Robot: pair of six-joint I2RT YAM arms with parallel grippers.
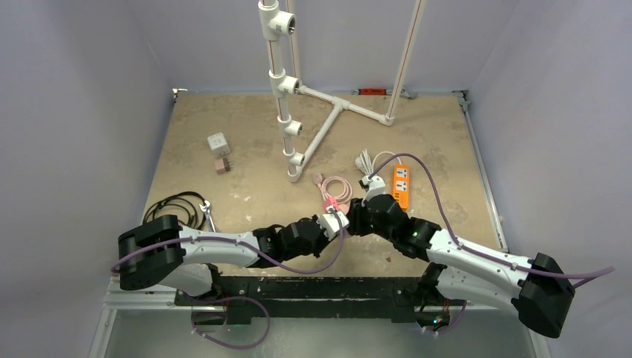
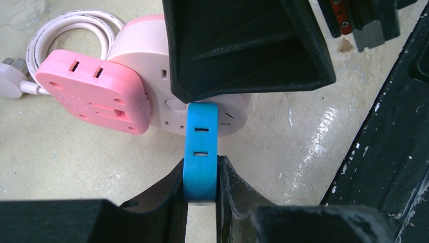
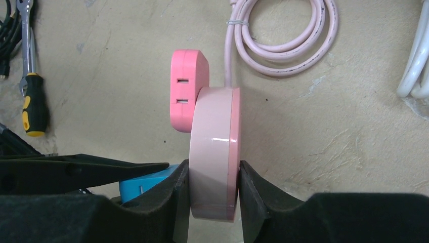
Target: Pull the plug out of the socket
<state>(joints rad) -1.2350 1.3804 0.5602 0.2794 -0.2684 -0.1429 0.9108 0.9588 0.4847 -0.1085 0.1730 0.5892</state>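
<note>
A round pale-pink socket [image 3: 215, 147] stands on edge just above the table, and my right gripper [image 3: 213, 169] is shut on its two flat faces. A blue plug [image 2: 201, 131] sticks out of the socket's face [image 2: 152, 50], its far end against that face. My left gripper [image 2: 201, 166] is shut on the blue plug's sides. A pink adapter [image 2: 93, 91] sits on the same face beside it. In the top view the two grippers [image 1: 332, 224] [image 1: 354, 216] meet nose to nose at the table's front centre. The plug's pins are hidden.
The socket's pink cord [image 3: 283, 35] lies coiled behind it, with a white cable [image 3: 417, 66] to the right. An orange power strip [image 1: 401, 185] lies at right. A PVC pipe frame [image 1: 287, 112] stands at the back. A white cube adapter [image 1: 217, 142], black cables [image 1: 175, 207] and a ratchet [image 3: 33, 101] lie at left.
</note>
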